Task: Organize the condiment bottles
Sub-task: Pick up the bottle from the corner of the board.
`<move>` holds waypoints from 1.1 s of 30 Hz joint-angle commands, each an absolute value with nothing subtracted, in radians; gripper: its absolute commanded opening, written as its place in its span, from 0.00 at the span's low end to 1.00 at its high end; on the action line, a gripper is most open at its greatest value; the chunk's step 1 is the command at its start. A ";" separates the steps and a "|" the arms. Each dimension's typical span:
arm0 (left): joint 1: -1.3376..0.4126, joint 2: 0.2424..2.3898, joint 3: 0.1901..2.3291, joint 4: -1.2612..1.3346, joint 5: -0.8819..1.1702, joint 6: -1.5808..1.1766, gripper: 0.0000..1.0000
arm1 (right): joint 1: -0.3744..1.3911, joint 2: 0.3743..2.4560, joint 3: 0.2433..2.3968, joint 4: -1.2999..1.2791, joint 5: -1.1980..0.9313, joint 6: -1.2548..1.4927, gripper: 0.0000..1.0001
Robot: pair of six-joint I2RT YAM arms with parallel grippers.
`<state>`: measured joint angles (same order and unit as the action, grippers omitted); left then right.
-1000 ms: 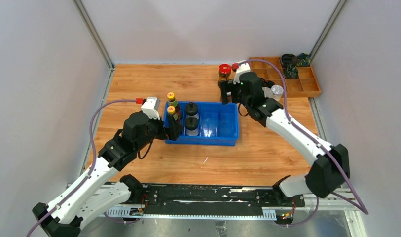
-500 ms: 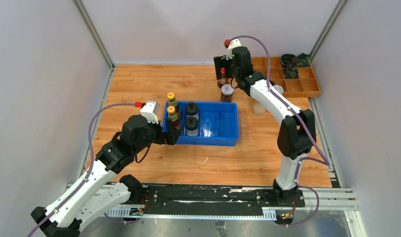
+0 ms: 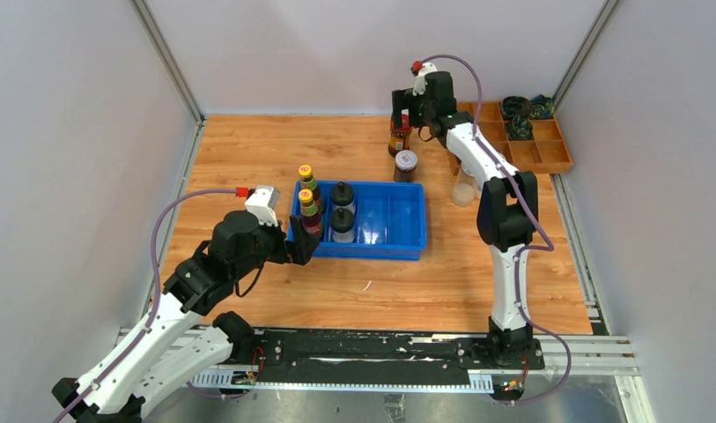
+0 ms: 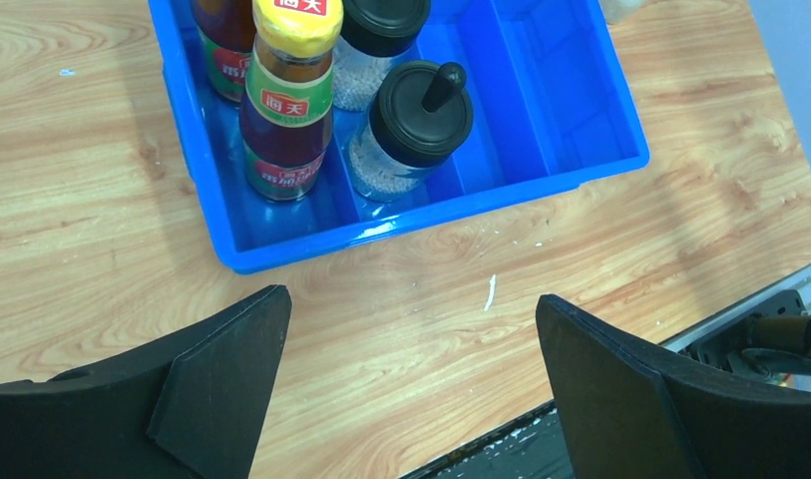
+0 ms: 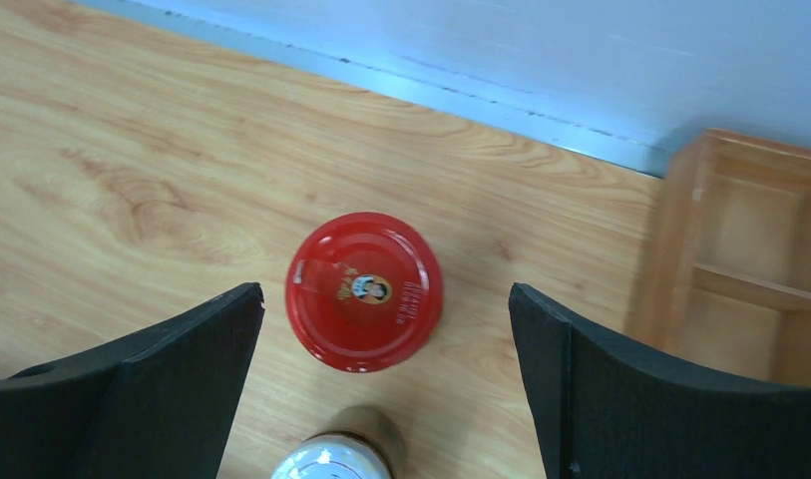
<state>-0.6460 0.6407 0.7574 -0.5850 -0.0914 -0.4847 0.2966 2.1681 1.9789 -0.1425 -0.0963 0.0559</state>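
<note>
Red-lidded jar (image 5: 364,289) sits under the wide-spread right hand (image 5: 386,299), a white-lidded jar (image 5: 326,462) just beside; left hand (image 4: 413,304) likewise spread.

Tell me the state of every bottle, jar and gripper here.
Yellow-capped bottles: upright in the blue bin, capped.
Black-lidded shakers: upright in the bin, lidded.
Red-lidded jar: upright on the table, closed.
White-lidded jar: upright on the table, closed.
Left gripper: open, empty.
Right gripper: open, empty, over the red-lidded jar.

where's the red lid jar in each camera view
Top external: red-lidded jar far back, right of centre, partly hidden.
Left wrist: not in view.
Right wrist: the jar sits mid-frame, seen from above.
Shared landmark: white-lidded jar just beside it.
</note>
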 commanded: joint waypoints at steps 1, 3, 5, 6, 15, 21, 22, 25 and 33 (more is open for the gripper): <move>-0.657 0.629 0.789 -0.621 -0.093 -0.484 1.00 | 0.293 2.211 2.043 -0.165 -0.231 0.068 1.00; -0.657 0.631 0.793 -0.625 -0.096 -0.482 1.00 | 0.294 2.224 2.048 -0.154 -0.250 0.073 1.00; -0.657 0.636 0.793 -0.626 -0.096 -0.483 1.00 | 0.298 2.237 2.055 -0.150 -0.252 0.072 1.00; -0.656 0.637 0.793 -0.626 -0.097 -0.482 1.00 | 0.301 2.244 2.062 -0.155 -0.245 0.069 1.00; -0.657 0.641 0.798 -0.636 -0.093 -0.480 1.00 | 0.321 2.342 2.158 -0.236 -0.153 0.025 1.00; -0.657 0.622 0.810 -0.657 -0.098 -0.479 1.00 | 0.338 2.397 2.208 -0.267 -0.083 0.014 0.99; -0.657 0.621 0.809 -0.660 -0.099 -0.477 1.00 | 0.344 2.399 2.205 -0.266 -0.062 0.010 0.98; -0.656 0.622 0.805 -0.662 -0.099 -0.474 1.00 | 0.362 2.401 2.197 -0.267 -0.003 0.005 0.95; -0.657 0.609 0.787 -0.662 -0.098 -0.474 1.00 | 0.368 2.391 2.186 -0.248 0.063 -0.014 0.73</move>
